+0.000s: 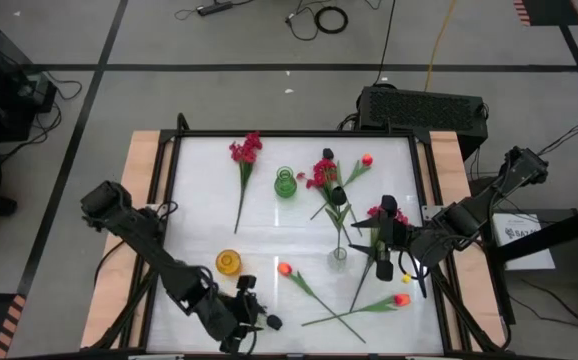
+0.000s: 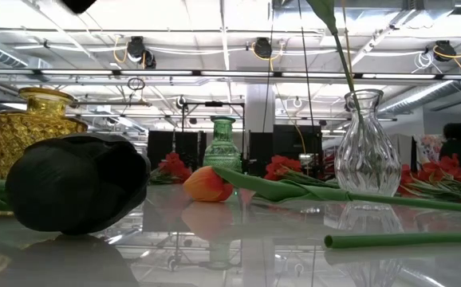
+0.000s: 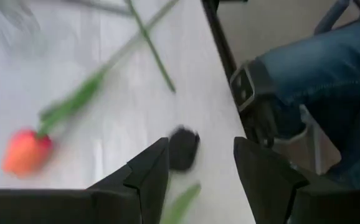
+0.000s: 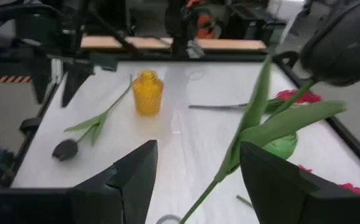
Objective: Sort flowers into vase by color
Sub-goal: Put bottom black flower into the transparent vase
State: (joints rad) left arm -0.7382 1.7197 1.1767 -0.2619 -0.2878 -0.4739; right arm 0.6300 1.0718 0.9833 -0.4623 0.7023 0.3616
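Note:
A black-bloomed flower (image 4: 345, 37) stands with its green stem (image 2: 340, 56) in the clear glass vase (image 1: 339, 256), leaning. My right gripper (image 4: 198, 180) is open, and the stem passes up just beyond its fingertips. I cannot tell whether a finger touches it. My left gripper (image 3: 202, 168) is open near the table's front edge, just above a second black bloom (image 3: 183, 149) that lies on the table (image 1: 272, 322). That bloom sits between the fingers' line, apart from them. An orange tulip (image 3: 24, 152) lies nearby.
A yellow vase (image 1: 229, 262) and a green vase (image 1: 285, 183) stand on the table. Crimson sprays (image 1: 246, 150) and orange tulips (image 1: 401, 300) lie scattered over its middle and right. A person's leg in jeans (image 3: 329, 81) is beside the table's front edge.

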